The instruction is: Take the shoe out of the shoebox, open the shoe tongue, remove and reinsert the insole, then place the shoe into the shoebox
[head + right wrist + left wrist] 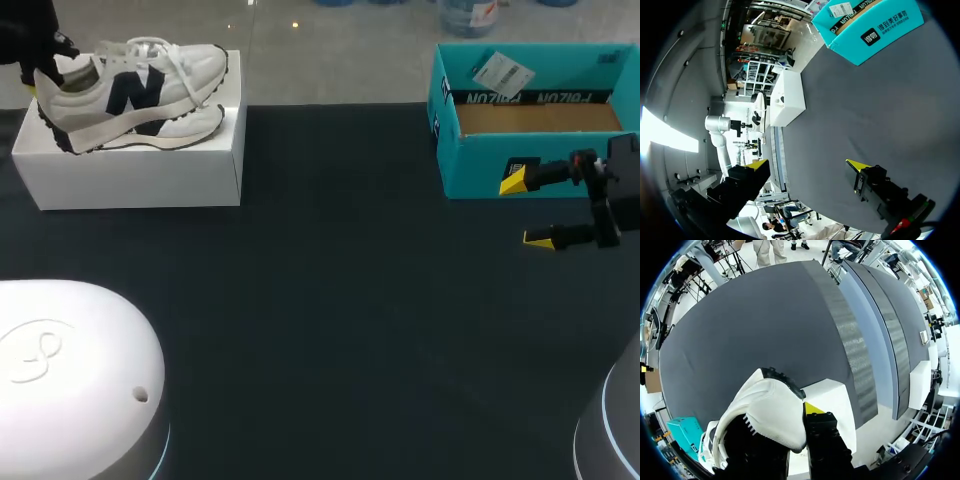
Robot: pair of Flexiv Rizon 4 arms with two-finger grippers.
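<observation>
A white sneaker [135, 95] with a dark side logo is held above a white block [140, 170] at the table's far left. My left gripper [40, 80] is at its heel. In the left wrist view the gripper [801, 411] is shut on the sneaker's [765, 405] heel collar, one yellow tip outside and the other finger hidden inside. The open teal shoebox [530, 120] stands at the far right and is empty, with a paper tag stuck at its back. My right gripper [527, 208] hangs open just in front of the shoebox with nothing between its fingers; its own view shows the gripper [807, 164] wide over bare table, the shoebox [870, 30] ahead.
The dark table [330, 300] stretches between the white block and the shoebox. In the left wrist view the white block [832, 392] lies under the sneaker and the teal shoebox [682, 432] sits far off to one side. My arms' white bases fill the near corners.
</observation>
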